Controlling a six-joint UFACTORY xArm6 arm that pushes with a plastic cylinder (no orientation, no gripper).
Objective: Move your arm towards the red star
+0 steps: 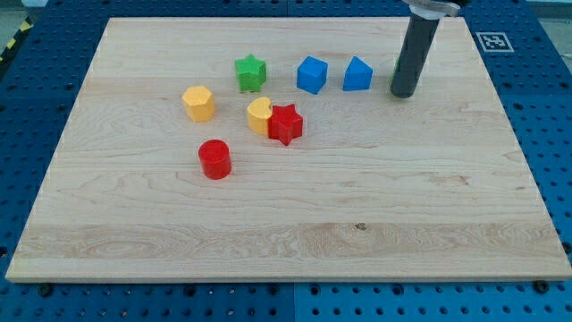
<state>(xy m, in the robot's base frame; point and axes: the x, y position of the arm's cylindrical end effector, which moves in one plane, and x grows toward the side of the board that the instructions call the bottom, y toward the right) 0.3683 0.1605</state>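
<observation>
Honestly, my tip (403, 93), a bare rod tool holding nothing, could clip the blue blocks (312, 74) heading for the red star (286, 123).

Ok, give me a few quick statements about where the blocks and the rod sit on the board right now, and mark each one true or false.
1. My tip touches the red star. False: it stands well off toward the view's right and top, just right of the two blue blocks.
2. The yellow heart-shaped block sits against the red star's left side. True.
3. The green star lies at the view's bottom edge of the board. False: it is in the upper part, left of the blue cube.
4. The red cylinder lies below and left of the red star. True.
5. Another blue block sits between the blue cube and my tip. True.
</observation>
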